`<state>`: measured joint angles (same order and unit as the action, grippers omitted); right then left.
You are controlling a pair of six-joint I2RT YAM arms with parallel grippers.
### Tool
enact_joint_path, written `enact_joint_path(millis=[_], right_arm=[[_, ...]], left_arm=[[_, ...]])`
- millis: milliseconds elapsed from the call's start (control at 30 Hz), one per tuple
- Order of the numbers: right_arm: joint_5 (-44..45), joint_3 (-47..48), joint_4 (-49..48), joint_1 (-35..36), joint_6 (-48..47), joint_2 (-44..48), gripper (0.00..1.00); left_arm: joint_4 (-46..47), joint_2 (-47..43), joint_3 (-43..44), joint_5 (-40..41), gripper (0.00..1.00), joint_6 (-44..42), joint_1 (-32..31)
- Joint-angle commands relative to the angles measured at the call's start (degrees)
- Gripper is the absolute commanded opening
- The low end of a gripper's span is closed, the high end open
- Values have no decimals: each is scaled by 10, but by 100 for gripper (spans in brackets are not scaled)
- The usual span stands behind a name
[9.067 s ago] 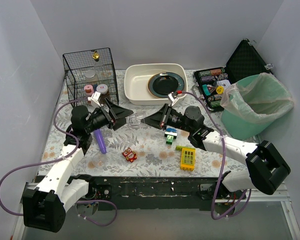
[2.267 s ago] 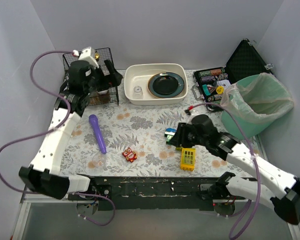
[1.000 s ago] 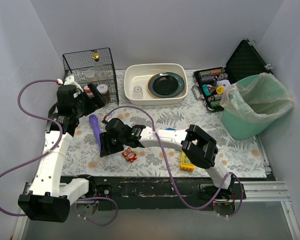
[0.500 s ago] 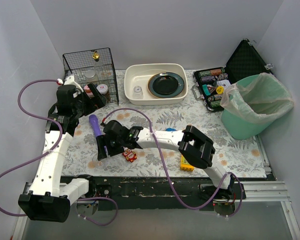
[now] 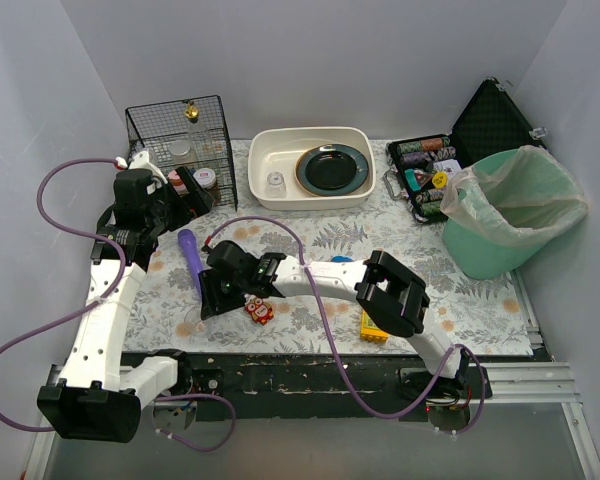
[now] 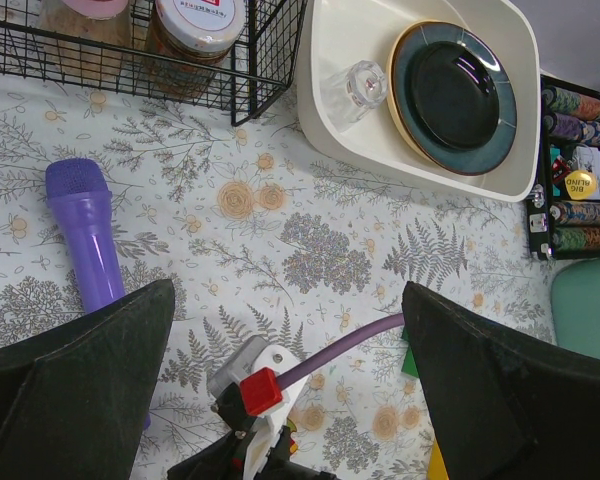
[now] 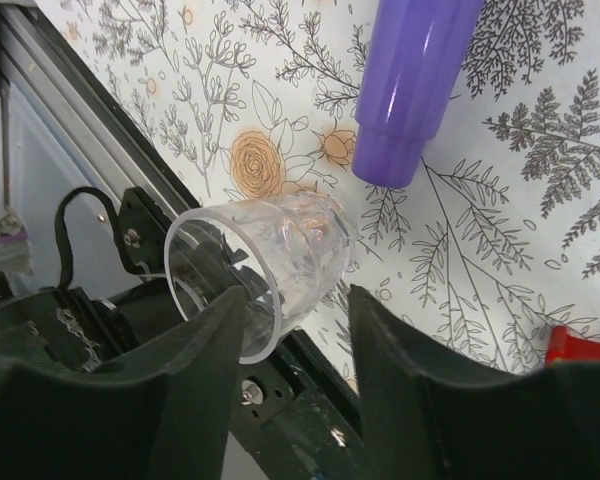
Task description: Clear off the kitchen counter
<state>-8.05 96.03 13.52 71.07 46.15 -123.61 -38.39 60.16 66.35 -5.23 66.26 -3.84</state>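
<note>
While the right gripper straddles a clear cup standing upright, grip impossible to tell, the kitchen counter lies just beneath, near-left part. Its white cloth shows grey-beige ferns and flowers, with a dark, scuffed near edge.

Your kitchen counter: white, grey-beige fern-flower print. Microphone purple. Cup clear. Basin white, plate dark blue. Bin mint green.
</note>
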Motion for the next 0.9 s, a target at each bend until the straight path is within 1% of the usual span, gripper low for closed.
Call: enact_joint_path(millis=[0, 33, 67, 133, 267, 433, 467, 500, 600, 700, 800, 867], right_arm=[[-12, 16, -17, 4, -2, -6, 47], [-12, 14, -19, 4, -2, -6, 43], [-11, 12, -20, 4, -2, -5, 43], [-11, 11, -20, 4, -2, -5, 38], [-6, 6, -22, 4, -2, 0, 24], [3, -20, -36, 4, -1, 21, 10], [5, -26, -38, 5, -1, 26, 5], [8, -32, -40, 4, 0, 31, 1], [11, -65, -63, 2, 4, 59, 1], [1, -125, -106, -13, 11, 107, 1], [-33, -215, -188, -48, 35, 183, 1], [-65, -278, -251, -77, 50, 250, 1]], left_arm=[[6, -7, 10, -7, 98, -6, 4], [6, -7, 10, -7, 98, -7, 4], [6, -8, 9, -7, 98, -6, 4], [6, -10, 8, -7, 98, -7, 4], [6, -10, 5, -7, 98, -7, 4], [7, -13, 4, -7, 98, -7, 5], [7, -13, 3, -8, 98, -7, 5], [8, -13, 2, -8, 98, -7, 5], [9, -14, 3, -10, 98, -4, 5], [12, -17, 4, -16, 98, -1, 6], [17, -17, 15, -40, 98, 10, 7], [28, -15, 19, -71, 98, 24, 7]])
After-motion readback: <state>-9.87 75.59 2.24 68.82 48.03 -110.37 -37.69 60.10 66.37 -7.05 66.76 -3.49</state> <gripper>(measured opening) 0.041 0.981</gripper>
